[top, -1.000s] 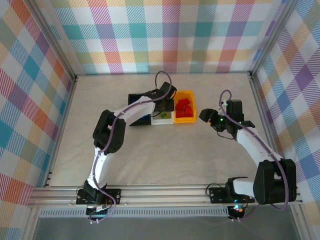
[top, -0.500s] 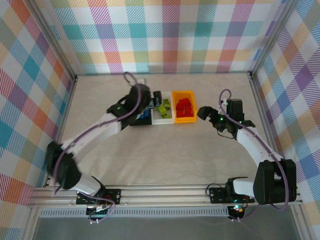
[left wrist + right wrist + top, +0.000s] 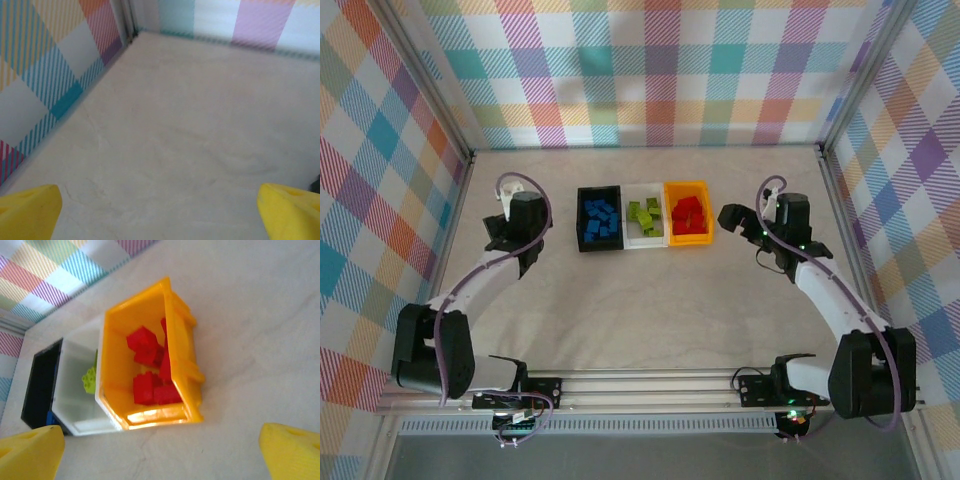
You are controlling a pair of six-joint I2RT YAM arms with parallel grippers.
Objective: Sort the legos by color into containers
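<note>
Three joined bins stand mid-table: a black bin (image 3: 580, 222) with blue legos (image 3: 602, 218), a white bin (image 3: 645, 188) with lime green legos (image 3: 644, 216), and an orange bin (image 3: 689, 184) with red legos (image 3: 689, 215). My left gripper (image 3: 500, 232) hovers left of the bins, open and empty (image 3: 160, 215) over bare table. Just right of the orange bin, my right gripper (image 3: 730, 220) is open and empty (image 3: 161, 455). Its view shows the orange bin (image 3: 172, 340), red legos (image 3: 145, 385), the white bin (image 3: 75, 390) with a green lego (image 3: 90, 377), and the black bin (image 3: 40, 385).
Plaid walls enclose the table on three sides; the back-left corner (image 3: 131, 31) shows in the left wrist view. A metal rail (image 3: 650, 385) carries both arm bases along the near edge.
My left arm has swung from above the bins out to the left, over bare table. My right gripper has shifted slightly, staying beside the orange bin.
</note>
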